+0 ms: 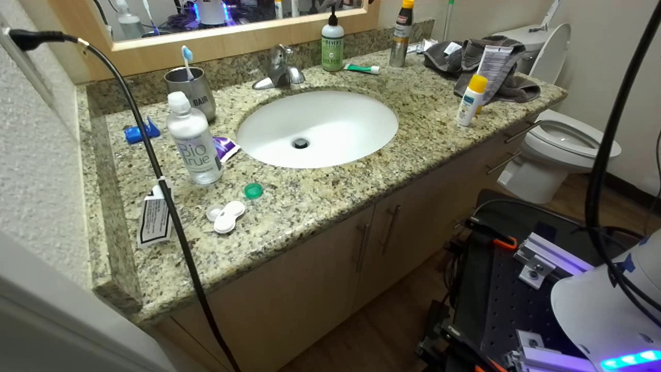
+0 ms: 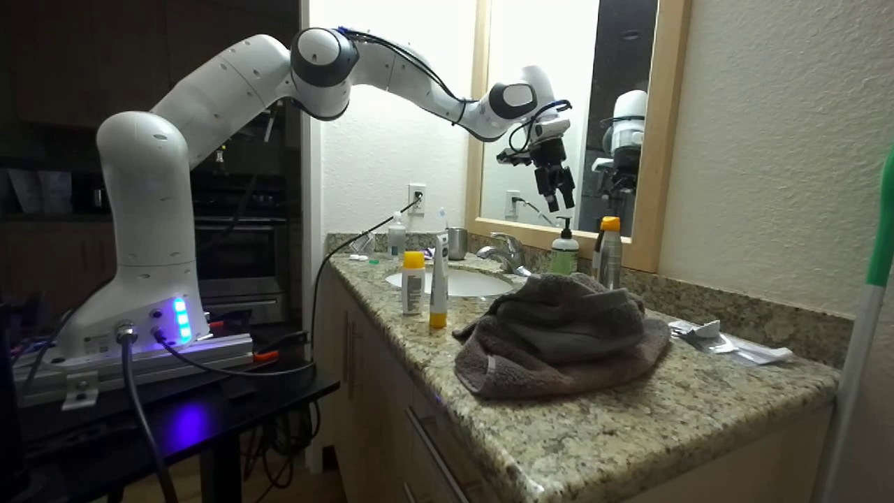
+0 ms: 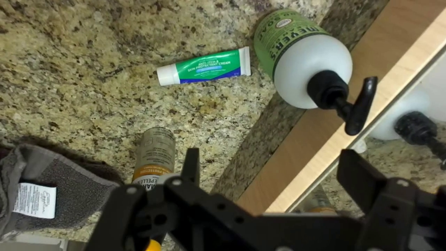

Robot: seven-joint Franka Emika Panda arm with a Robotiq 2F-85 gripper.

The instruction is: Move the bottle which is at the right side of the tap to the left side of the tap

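Gripper was spread, holding nothing, higher than the bottle right of the tap; we judged centring first, then lowering past the pump, steadiest

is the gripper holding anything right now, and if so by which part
Nothing is held: the gripper is open and empty, and the green bottle stands on the counter, ungripped.

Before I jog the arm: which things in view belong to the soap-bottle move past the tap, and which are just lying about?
Job:
green soap bottle
tap
gripper, open, holding nothing

Lying about, among others:
cream tube
spray can
grey towel
Bio True bottle
metal cup
toothbrush
lens case
white yellow-capped bottle
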